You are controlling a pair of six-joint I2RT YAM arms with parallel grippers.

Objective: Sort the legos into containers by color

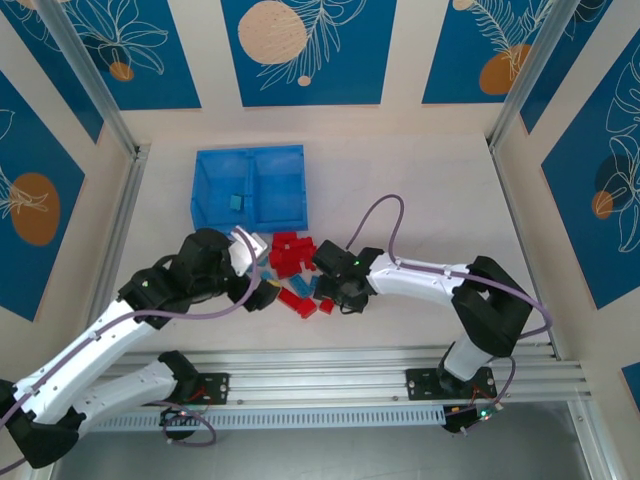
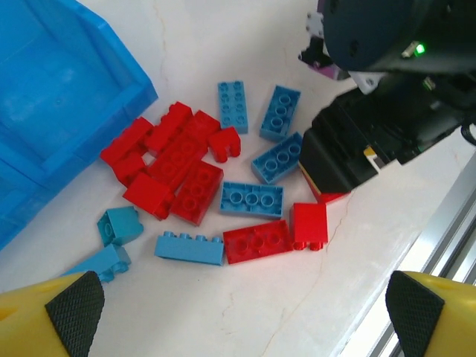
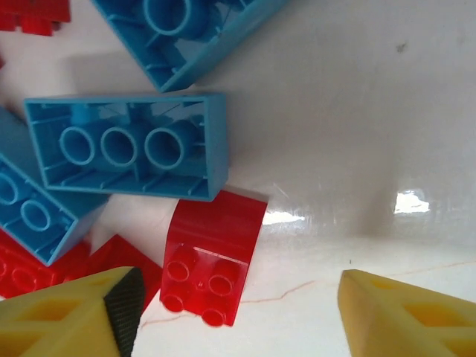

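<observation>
Edges: legos (image 1: 296, 272) lie in a loose red and light-blue heap mid-worktop, near side of the tray (image 1: 215, 165). The tray's near right corner sits just beside the farthest red bricks. One teal brick (image 1: 236, 201) lies in the tray's left compartment, close to the middle wall. Aluminium rail (image 1: 380, 365) runs along the near edge. Slanted frame posts close the left (image 1: 125, 215) and right (image 1: 520, 210) sides.

Open room: worktop (image 1: 440, 190) is bare to the right of and beyond the heap. The strip between heap and rail is narrow and bare.

Left arm (image 1: 100, 345): reaches in from near left, wrist turned right, at the heap's near left side. Left jaws stand wide apart, fingertips (image 2: 74, 312) above bare worktop, nothing between them.

Right arm (image 1: 415, 277): forearm lies leftward from its base, wrist low over the heap's right side. Right jaws are apart and clamp nothing. In the right wrist view a small red brick (image 3: 212, 260) lies studs-up on the worktop between the fingertips (image 3: 123, 309), nearer the left one, with a gap visible. An upturned light-blue brick (image 3: 126, 149) lies just beyond it.
</observation>
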